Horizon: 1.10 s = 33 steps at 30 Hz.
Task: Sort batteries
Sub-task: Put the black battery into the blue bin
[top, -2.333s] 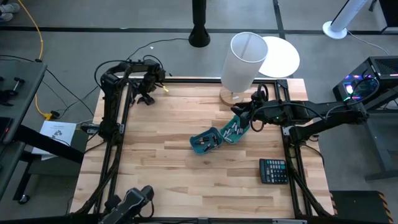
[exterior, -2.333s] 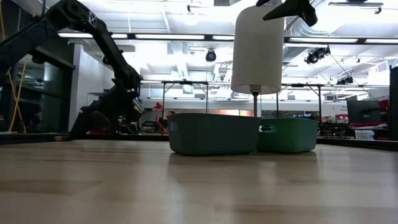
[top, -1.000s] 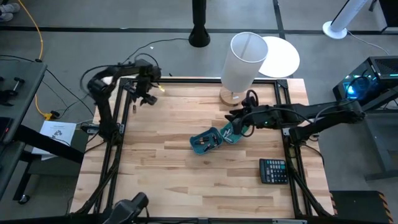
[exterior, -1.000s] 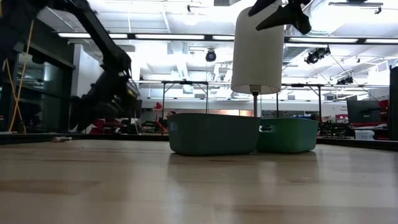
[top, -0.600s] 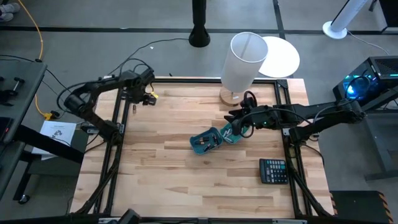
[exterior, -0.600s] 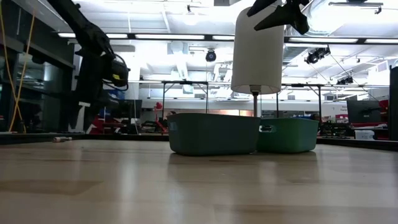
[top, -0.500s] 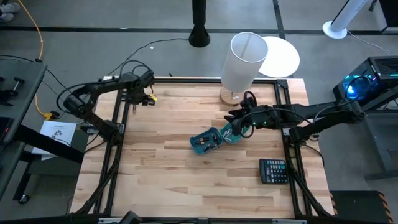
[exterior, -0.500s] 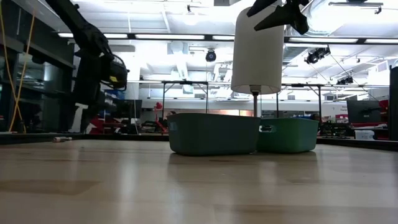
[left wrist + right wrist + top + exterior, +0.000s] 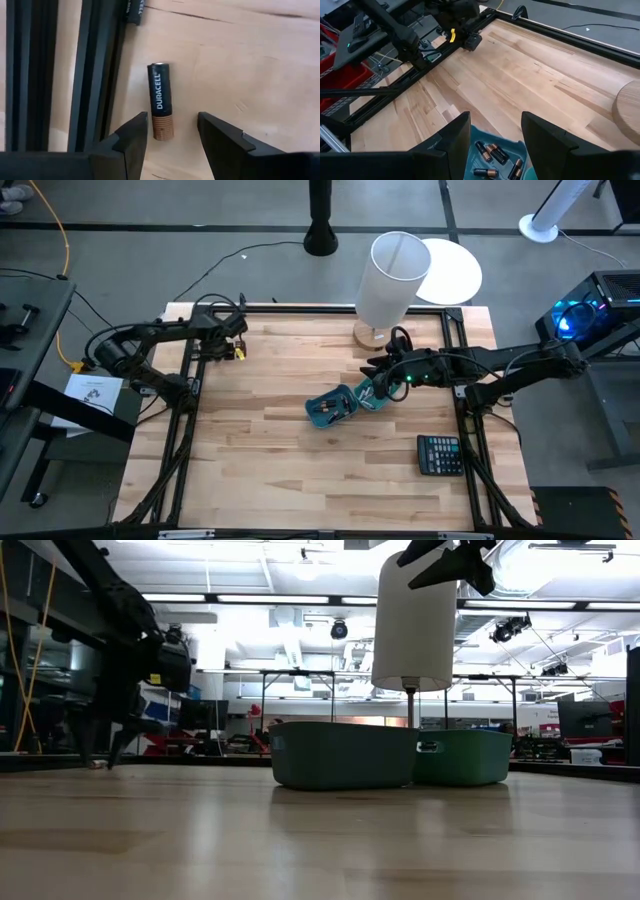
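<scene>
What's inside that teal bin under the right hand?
A few silvery-white batteries lie in the teal bin. The right hand covers its near part.

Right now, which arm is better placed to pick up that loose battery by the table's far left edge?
Left. Its open left gripper hangs right over the battery, fingers straddling it; the right gripper is above the teal bins.

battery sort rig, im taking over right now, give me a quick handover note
Left gripper: open, low at the table's far left edge beside the frame rail, fingers either side of a loose black-and-copper battery lying on the wood; not gripped yet.
Right gripper: open, holding nothing, hovering above the right teal bin.
Done: batteries lie in both bins; the left teal bin touches the right one mid-table.
Left: close on the loose battery and carry it to a bin. Which bin takes which type I cannot tell.
</scene>
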{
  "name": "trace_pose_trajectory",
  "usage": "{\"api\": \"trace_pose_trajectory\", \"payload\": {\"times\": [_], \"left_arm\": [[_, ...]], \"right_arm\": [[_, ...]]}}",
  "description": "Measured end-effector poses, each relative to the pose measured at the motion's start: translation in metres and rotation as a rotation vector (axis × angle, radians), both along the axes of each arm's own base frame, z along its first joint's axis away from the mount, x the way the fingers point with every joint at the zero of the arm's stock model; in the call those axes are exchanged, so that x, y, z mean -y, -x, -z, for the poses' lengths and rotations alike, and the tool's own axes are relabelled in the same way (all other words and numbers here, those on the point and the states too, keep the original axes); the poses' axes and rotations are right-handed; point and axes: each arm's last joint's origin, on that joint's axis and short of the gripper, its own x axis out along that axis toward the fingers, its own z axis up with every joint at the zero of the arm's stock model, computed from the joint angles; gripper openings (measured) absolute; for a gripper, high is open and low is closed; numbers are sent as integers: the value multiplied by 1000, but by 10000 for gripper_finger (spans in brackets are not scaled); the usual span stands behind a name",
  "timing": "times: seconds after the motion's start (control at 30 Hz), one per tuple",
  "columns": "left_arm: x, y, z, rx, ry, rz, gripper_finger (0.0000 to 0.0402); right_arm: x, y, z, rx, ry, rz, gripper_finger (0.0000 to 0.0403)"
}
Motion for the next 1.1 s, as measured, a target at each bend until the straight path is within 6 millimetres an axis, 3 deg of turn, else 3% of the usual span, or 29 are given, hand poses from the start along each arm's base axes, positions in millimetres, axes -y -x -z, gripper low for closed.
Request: {"api": "trace_pose_trajectory", "payload": {"times": [0.3, 0.4, 0.5, 0.6, 0.73, 0.87, 1.1], "left_arm": [[-6, 1, 4, 19, -81, -54, 160], [-8, 0, 4, 29, -113, -75, 118], [-7, -3, 4, 43, -119, -66, 40], [-3, -10, 5, 54, -132, -26, 30], [7, -31, 4, 138, -168, 46, 31], [29, -58, 3, 220, -180, 198, 31], [96, -131, -15, 708, -302, 541, 31]], "right_arm": [[-1, 0, 0, -2, -11, -17, 172], [-1, 0, 0, 0, -16, -16, 172], [-1, 0, 0, 4, -26, -13, 172], [-1, 0, 0, 4, -29, -15, 172], [-1, 0, 0, 7, -28, -16, 172], [-1, -1, -6, 57, -26, -22, 172], [-4, 9, -31, 223, 51, -67, 172]]}}
